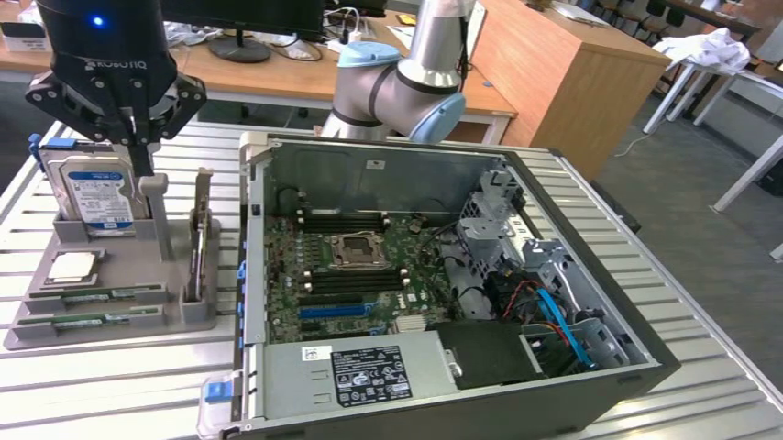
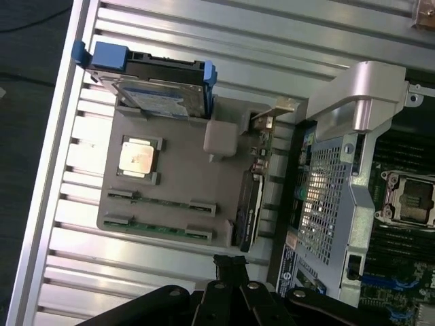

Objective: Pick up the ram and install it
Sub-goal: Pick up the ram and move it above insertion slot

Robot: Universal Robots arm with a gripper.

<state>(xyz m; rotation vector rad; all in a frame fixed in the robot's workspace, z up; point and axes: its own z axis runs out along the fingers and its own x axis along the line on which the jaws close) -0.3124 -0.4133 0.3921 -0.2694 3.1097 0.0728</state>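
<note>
Hovering empty, fingers pressed together, the gripper hangs well above the grey holder; two ram sticks stand upright along its edge opposite the hard drive.

Place: a robotics lab set up in an office-like room.
Bench: a slatted aluminium bench built of profile rails carries the whole set-up.
Robot: a grey-and-blue jointed robot arm rises beyond the bench's far edge and carries a black industrial tool.
Work piece: an open desktop computer case lies on its side with the motherboard exposed.
Fixture: a grey moulded holder along the bench's edge on the exterior view's left keeps loose computer parts in fitted slots.
Surroundings: wooden desks, a monitor and a grey floor lie past the bench.
</note>
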